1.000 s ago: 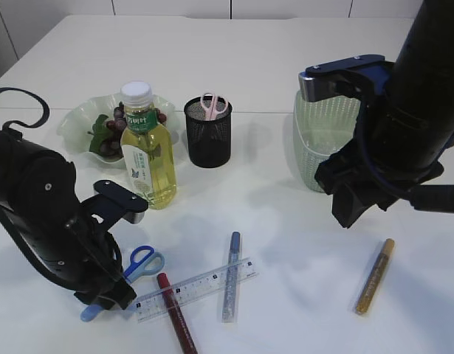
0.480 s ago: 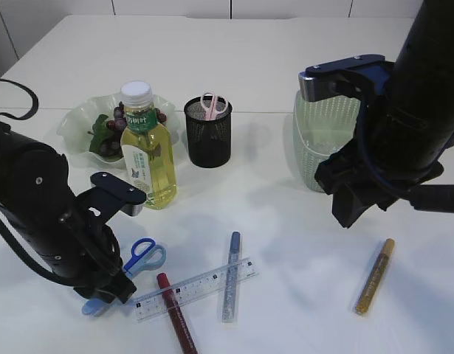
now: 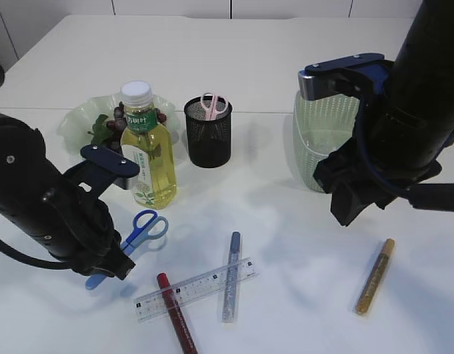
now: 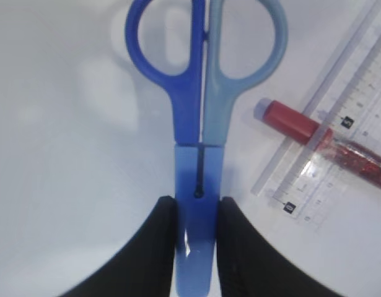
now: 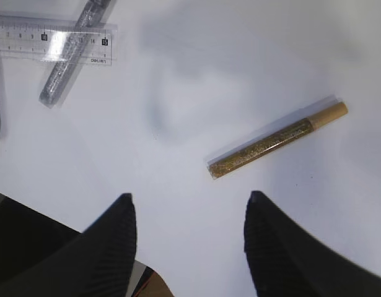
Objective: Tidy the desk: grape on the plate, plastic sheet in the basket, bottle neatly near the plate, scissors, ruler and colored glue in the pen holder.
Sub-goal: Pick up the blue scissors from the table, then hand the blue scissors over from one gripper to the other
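My left gripper [image 3: 101, 274] [image 4: 196, 207] is shut on the sheathed blade of the blue scissors [image 3: 142, 226] [image 4: 201, 93] and holds them just off the table. The clear ruler [image 3: 195, 288] [image 4: 339, 130] lies across a red glue stick [image 3: 176, 313] [image 4: 326, 139] and a silver glue stick [image 3: 231, 275] [image 5: 71, 65]. A gold glue stick [image 3: 375, 276] [image 5: 277, 139] lies at the right. My right gripper [image 5: 189, 216] is open and empty above the table near it. The black mesh pen holder [image 3: 208, 133] holds pink scissors [image 3: 211, 104]. The bottle [image 3: 147, 151] stands before the plate [image 3: 83, 118] with grapes [image 3: 108, 140].
A pale green basket [image 3: 322, 140] stands at the right behind my right arm. The ruler's end also shows in the right wrist view [image 5: 51, 40].
My left gripper has lifted with the blue scissors in it. The right arm has not moved.
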